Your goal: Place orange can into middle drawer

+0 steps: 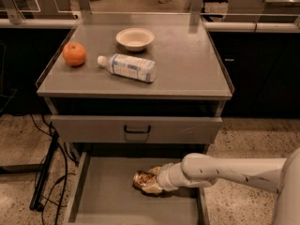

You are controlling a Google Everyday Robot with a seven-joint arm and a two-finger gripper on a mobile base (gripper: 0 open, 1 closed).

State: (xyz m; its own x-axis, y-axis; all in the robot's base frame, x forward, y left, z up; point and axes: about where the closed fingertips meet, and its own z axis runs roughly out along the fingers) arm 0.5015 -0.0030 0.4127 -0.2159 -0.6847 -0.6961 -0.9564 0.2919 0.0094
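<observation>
The pincer [156,181] sits low inside the middle drawer [105,203], at the end of a pale arm [234,172] that reaches in from the right, below the table's front edge. Its tip is right against the orange can [143,181]. The end of the arm hides the contact, so I cannot tell whether the closed pincer truly has hold of the can. The can appears to lie on its side, golden and crinkled. It is on or just above the drawer's flat grey floor, right of the floor's middle and closer to the right wall than the left.

The drawer is pulled out toward the camera under the table's front edge, its low side walls running along both sides. Above it, below a dark gap under that front edge, is a closed grey drawer front [84,128] with a black handle [137,130] at its centre.

On the table [192,71], an orange fruit [74,54] stands near the left edge. A white-labelled plastic bottle [127,67] lies on its side just right of the fruit, cap pointing toward the left edge. A pale bowl [135,38] rests upright near the far edge, behind the bottle. Dark cables [47,172] trail over the speckled floor beyond the table's front left corner.
</observation>
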